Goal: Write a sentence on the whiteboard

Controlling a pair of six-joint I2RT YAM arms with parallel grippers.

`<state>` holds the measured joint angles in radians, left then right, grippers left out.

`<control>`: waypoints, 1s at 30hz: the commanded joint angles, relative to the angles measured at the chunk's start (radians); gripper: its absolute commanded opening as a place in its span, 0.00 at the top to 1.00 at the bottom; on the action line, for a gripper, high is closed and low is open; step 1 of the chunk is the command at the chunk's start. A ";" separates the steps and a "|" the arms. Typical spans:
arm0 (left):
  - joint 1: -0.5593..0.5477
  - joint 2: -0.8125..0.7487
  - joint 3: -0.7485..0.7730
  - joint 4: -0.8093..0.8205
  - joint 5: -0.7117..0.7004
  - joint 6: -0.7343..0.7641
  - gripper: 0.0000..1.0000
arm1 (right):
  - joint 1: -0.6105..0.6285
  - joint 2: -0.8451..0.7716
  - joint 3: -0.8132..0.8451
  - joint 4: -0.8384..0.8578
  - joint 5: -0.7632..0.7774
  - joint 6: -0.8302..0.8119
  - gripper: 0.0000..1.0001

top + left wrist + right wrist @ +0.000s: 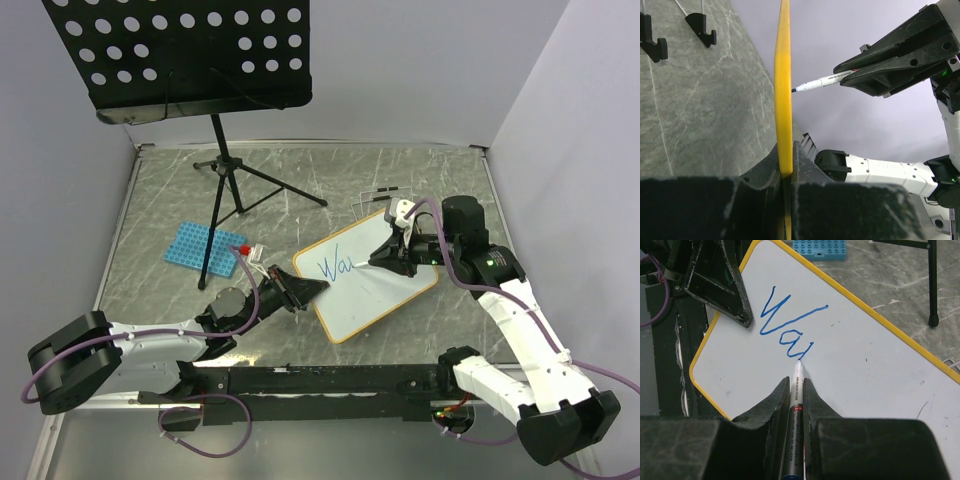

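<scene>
While the left fingers (802,165) clamp the yellow edge of the whiteboard (390,290), the board is held askew in the air above the middle of the marbled bench (150,200), with a blue perforated rack (190,245) and the tripod of a black music stand (200,105) near its left side. The right fingers (775,405) are closed on a marker (797,377), whose tip touches the white surface at the end of the sentence (790,325), which reads only "Wa" with a short further stroke, in blue
</scene>
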<state>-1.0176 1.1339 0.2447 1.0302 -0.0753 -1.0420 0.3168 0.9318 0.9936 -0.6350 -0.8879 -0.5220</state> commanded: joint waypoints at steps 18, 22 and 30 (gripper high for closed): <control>0.004 -0.016 0.021 0.208 0.022 -0.039 0.99 | 0.007 0.033 0.047 0.130 0.033 0.080 1.00; 0.004 -0.016 0.016 0.211 0.020 -0.039 0.99 | 0.007 0.025 0.039 0.156 0.069 0.103 1.00; 0.004 -0.022 0.007 0.206 0.009 -0.041 0.99 | -0.041 -0.021 0.039 0.141 -0.054 0.113 1.00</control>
<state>-1.0130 1.1370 0.2394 1.0386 -0.0750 -1.0470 0.2977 0.9470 0.9977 -0.5163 -0.8436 -0.4145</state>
